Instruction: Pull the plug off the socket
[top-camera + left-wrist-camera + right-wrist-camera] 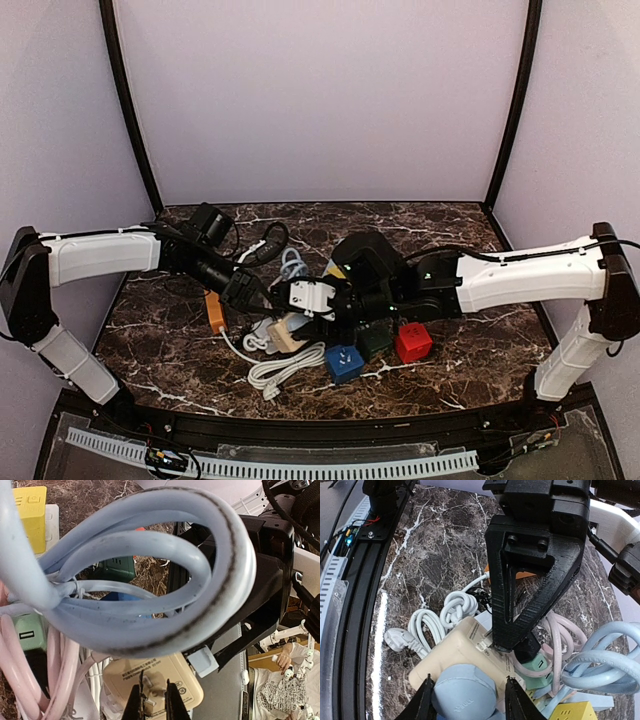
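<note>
Nearest the arm bases, a bundled white cord (283, 368) lies on the marble tabletop (450, 380), w/ a blue cube socket (343, 362) just beside it. A green cube (375, 341) and a red cube (412, 342) sit a bit further right. Next back is the beige power strip (462, 647), tipped up on its side amid the cords, and the pale-blue plug (463, 696) is seated in its socket face. R gripper (470, 702) comes in from the right and straddles that plug, one finger each side, jaws partly apart. The pads look at or v. close to the plug's sides, but can't tell if they actually clamp it. L gripper (153, 706) is open, tips apart and pressed down on the strip's top just beyond the plug. A pink cable (559, 630) and a mint-green adapter (536, 666) crowd the strip's far side. Further back, a thick pale-blue cable coil (165, 580) loops right in front of the L wrist cam, filling most of that view, w/ a yellow block (30, 510) beyond it. An orange strip (215, 310) lies left of the pile, under the L arm.
</note>
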`<state>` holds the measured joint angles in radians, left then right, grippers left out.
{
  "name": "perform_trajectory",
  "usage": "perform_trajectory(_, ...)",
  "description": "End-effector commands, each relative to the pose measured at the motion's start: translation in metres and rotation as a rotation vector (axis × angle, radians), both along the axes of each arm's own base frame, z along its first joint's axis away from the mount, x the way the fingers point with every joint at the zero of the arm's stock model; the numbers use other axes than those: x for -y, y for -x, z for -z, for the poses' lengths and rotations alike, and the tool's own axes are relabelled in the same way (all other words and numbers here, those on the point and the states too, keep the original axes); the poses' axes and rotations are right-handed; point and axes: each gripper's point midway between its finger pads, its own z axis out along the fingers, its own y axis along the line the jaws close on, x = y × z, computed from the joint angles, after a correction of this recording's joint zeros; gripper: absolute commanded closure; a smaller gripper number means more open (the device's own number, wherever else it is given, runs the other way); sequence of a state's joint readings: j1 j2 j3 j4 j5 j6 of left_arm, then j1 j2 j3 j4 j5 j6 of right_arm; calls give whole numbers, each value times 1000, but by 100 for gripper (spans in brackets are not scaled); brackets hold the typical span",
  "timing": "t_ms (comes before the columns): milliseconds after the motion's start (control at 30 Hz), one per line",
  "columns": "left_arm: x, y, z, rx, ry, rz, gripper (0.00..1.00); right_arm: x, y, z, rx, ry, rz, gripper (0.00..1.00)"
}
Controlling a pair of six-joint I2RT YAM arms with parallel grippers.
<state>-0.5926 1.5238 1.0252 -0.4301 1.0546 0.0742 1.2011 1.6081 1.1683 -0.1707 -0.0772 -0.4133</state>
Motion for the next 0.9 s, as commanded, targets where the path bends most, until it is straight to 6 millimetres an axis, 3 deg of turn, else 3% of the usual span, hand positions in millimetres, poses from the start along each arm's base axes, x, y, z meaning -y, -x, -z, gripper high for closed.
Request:
perform_trajectory(0, 4, 18, -51, 84, 188, 103, 99, -5, -9, 2, -16, 5, 39, 67)
perform_trajectory(167, 4, 12, -49, 109, 167, 76, 98, -4, -10, -1, -25, -1, 60, 100)
perform_trajectory(200, 5, 7, -48, 123, 152, 51, 87, -5, -11, -4, -28, -14, 68, 100)
perform_trajectory(233, 6, 3, -49, 151, 156, 34, 66, -5, -12, -6, -35, -22, 83, 100)
perform_trajectory(300, 6, -16, -48, 225, 125, -71, 35, -5, -18, -12, -44, -51, 136, 100)
perform_trajectory(333, 4, -18, -43, 220, 109, -111, 29, -4, -25, -14, -39, -58, 185, 100)
perform_trajectory(367, 0, -29, -51, 302, 104, -175, 21, -3, -30, -16, -43, -69, 226, 100)
perform_trajectory(400, -5, -31, -55, 341, 97, -214, 18, -2, -35, -18, -45, -79, 264, 100)
perform_trajectory(433, -11, -46, -55, 406, 62, -295, 13, -1, -41, -20, -48, -90, 307, 100)
perform_trajectory(567, -36, -66, -70, 523, 23, -510, 9, 3, -58, -29, -87, -154, 465, 100)
perform_trajectory(700, -40, -59, -77, 405, 116, -609, 11, 5, -75, -42, -122, -230, 607, 100)
perform_trajectory(867, -43, -48, -45, 140, 120, -692, 17, 6, -90, -59, -163, -322, 700, 100)
